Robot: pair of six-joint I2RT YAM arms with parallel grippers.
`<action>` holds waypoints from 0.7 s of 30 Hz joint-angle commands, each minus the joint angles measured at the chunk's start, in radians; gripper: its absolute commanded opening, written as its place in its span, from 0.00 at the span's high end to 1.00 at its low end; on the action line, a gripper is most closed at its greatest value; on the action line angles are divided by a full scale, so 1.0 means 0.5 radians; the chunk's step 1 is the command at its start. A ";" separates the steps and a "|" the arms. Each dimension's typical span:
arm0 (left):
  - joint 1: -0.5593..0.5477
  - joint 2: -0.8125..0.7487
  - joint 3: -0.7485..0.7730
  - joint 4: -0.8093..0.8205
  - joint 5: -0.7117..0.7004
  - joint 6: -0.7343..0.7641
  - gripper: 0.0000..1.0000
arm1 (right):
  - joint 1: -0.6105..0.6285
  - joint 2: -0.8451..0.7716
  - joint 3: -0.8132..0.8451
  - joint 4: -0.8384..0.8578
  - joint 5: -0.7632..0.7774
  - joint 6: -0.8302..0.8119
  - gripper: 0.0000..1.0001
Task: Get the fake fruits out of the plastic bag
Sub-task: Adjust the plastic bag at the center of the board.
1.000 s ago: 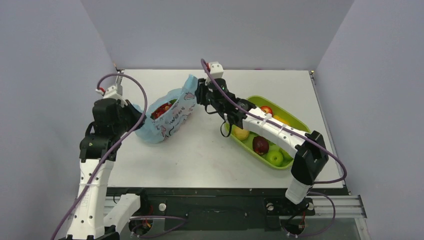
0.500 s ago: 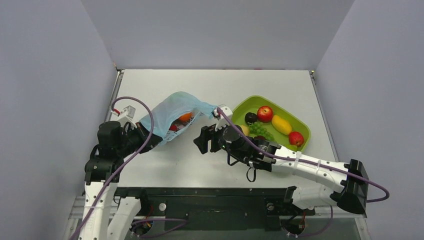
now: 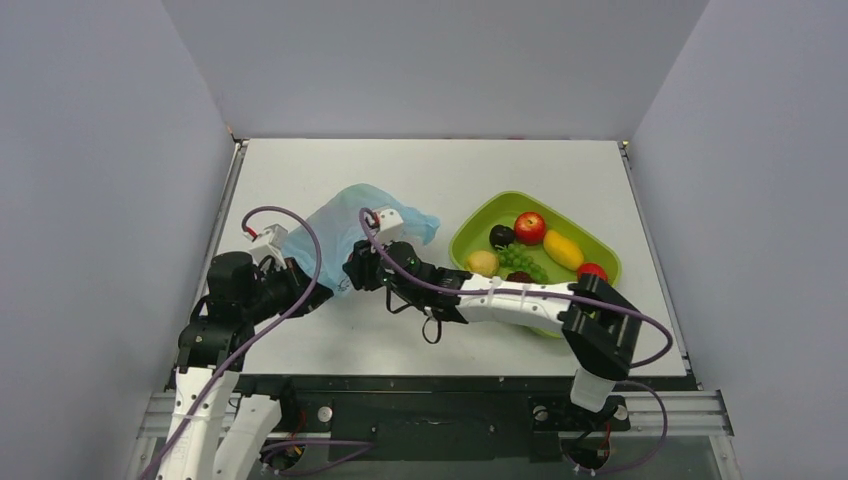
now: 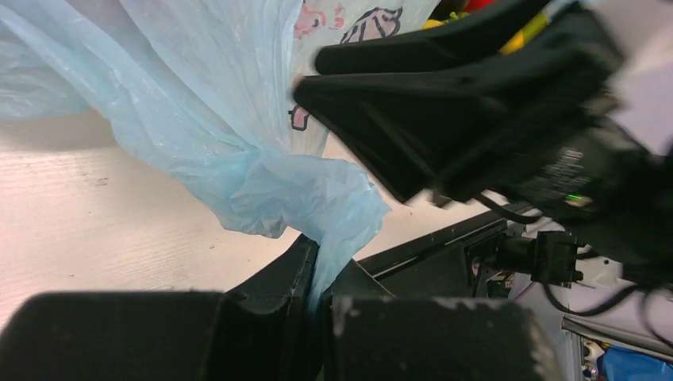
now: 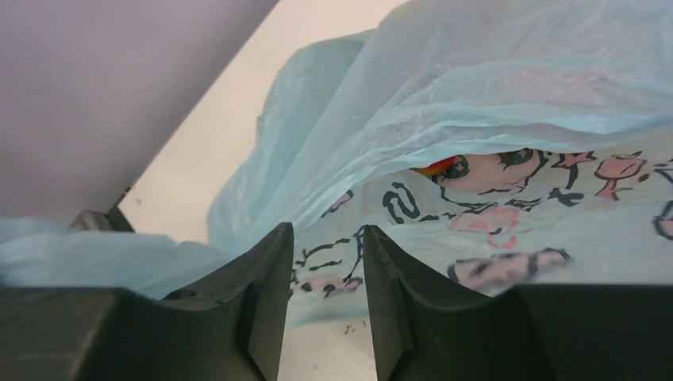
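Plastic bag (image 3: 345,215): held up crumpled above the counter (image 3: 420,170), left of centre, near the green tray (image 3: 470,218).

Left claw (image 4: 321,274): clenched on a twisted corner of the bag's film at its near-left end. Pinches the blue plastic tight between both fingers, with no gap visible.

Right claw (image 5: 327,238): reaches across from the right, low at the bag's near side. Jaws a narrow way apart, nothing clamped (printed film and a strip of counter show through the gap). Faces the fold where plain upper film overhangs the printed layer.

Fake fruits (image 5: 438,167): inside the bag. Visible only as a small orange-red patch under the overhanging fold, right wrist view; kinds not tellable.

Tray contents: two red apples (image 3: 530,227), yellow mango (image 3: 563,250), lemon (image 3: 482,262), green grapes (image 3: 520,260), dark plum (image 3: 501,235). Near edge partly hidden by the right arm.
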 commanded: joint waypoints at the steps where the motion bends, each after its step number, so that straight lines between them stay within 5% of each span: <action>1: -0.078 0.001 -0.001 0.103 0.004 0.051 1.00 | 0.009 0.201 -0.002 0.315 0.073 -0.096 0.68; 13: -0.093 0.134 0.074 -0.148 -0.036 0.002 1.00 | 0.136 0.205 -0.528 0.542 0.214 0.150 0.69; 17: -0.093 0.107 -0.025 -0.169 0.214 -0.081 1.00 | 0.131 0.084 -0.537 0.472 0.199 0.207 0.68; 21: -0.095 0.030 0.031 -0.311 0.275 0.076 0.74 | 0.090 -0.023 -0.609 0.516 0.149 0.267 0.66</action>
